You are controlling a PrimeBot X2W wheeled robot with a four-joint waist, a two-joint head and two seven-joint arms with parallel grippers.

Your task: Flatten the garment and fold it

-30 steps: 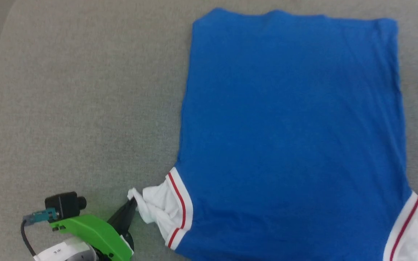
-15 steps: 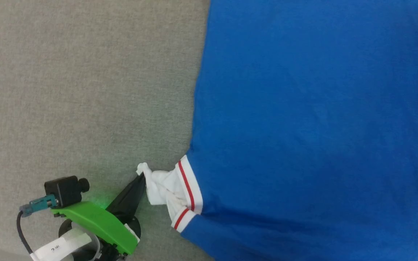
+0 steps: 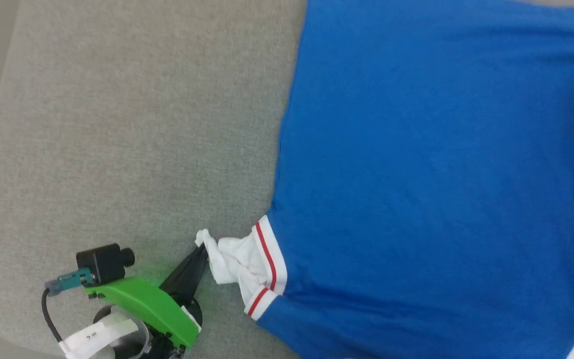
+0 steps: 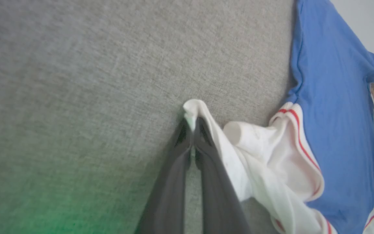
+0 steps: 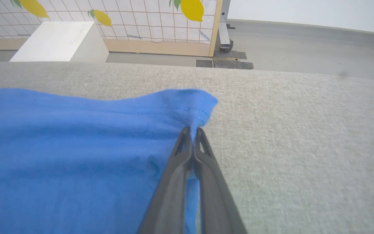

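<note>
My left gripper (image 4: 192, 126) pinches the garment (image 3: 416, 174) by its white sleeve tip (image 4: 193, 105), right gripper (image 5: 192, 134) by a blue corner (image 5: 203, 100); bites look thin, could slip w/ a hard pull.

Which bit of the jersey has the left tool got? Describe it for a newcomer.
On the grey padded surface lies the flat blue garment. At its lower-left edge in the head view a white sleeve sticks out, tip pinched by the left tool. Unlike the smooth blue body, it is bunched white cloth edged with red stripes.
</note>
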